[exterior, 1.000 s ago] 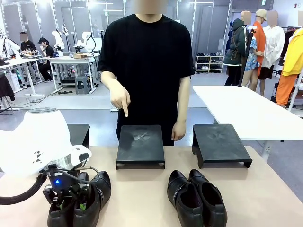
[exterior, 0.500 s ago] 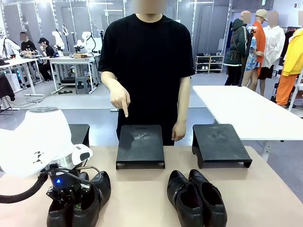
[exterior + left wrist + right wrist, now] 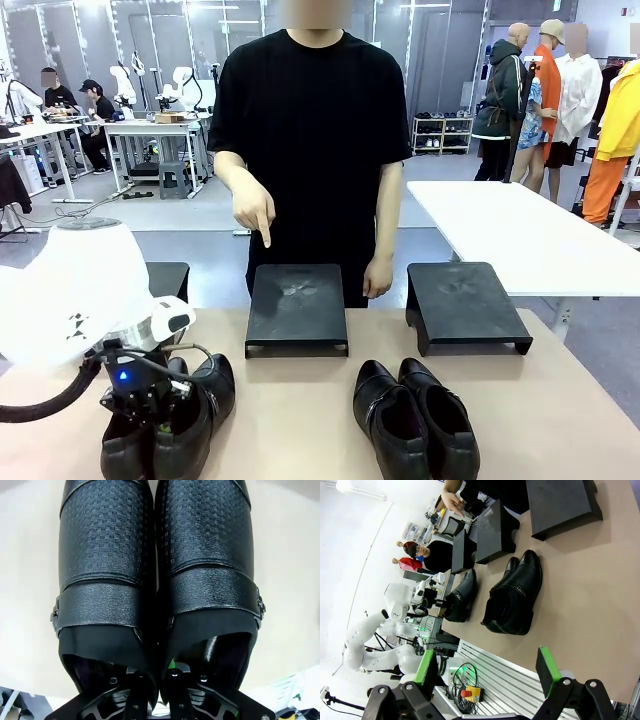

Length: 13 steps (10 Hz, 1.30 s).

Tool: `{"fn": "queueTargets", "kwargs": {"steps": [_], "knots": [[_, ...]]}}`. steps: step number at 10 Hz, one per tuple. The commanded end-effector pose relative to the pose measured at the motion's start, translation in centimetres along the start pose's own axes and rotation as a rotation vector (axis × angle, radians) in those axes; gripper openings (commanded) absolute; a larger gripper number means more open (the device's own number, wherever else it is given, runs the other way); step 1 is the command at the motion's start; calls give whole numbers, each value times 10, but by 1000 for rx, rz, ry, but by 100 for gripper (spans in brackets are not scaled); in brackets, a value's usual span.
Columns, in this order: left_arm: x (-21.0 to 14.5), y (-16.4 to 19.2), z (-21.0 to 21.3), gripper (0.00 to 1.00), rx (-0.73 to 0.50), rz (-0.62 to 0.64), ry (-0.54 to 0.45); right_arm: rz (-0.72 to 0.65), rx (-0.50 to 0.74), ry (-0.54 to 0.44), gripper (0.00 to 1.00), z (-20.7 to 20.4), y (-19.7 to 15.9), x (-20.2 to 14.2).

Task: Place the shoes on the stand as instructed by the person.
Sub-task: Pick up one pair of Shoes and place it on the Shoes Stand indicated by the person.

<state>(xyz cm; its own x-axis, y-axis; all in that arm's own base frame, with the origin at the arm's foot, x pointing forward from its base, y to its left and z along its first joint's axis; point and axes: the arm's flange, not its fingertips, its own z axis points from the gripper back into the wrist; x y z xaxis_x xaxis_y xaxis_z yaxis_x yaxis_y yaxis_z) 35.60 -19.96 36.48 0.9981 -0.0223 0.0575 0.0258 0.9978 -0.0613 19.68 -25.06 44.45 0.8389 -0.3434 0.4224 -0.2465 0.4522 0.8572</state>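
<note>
The left pair of shoes (image 3: 170,425), at the worktop's (image 3: 300,420) near-left corner, is clenched at its inner walls by the left tool (image 3: 152,408). A shoe could slip from so thin a grip, or toes catch the front edge of the middle stand (image 3: 297,305) pointed at by the person's hand (image 3: 252,210). Bare worktop lies between; the right tool (image 3: 486,666) is released.
</note>
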Motion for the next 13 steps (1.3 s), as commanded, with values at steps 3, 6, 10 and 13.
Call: {"fn": "queueTargets", "kwargs": {"steps": [3, 6, 10, 13], "knots": [[2, -11, 76, 0, -14, -31, -116, 22, 11, -9, 100, 1, 1, 0], [4, -8, 92, 0, -52, -57, -130, 22, 11, -9, 100, 1, 1, 0], [3, -13, 80, 0, -32, -21, -120, 22, 11, -9, 100, 1, 1, 0], [-4, -11, 84, 8, -45, -1, -180, 22, 11, -9, 100, 1, 1, 0]]}}
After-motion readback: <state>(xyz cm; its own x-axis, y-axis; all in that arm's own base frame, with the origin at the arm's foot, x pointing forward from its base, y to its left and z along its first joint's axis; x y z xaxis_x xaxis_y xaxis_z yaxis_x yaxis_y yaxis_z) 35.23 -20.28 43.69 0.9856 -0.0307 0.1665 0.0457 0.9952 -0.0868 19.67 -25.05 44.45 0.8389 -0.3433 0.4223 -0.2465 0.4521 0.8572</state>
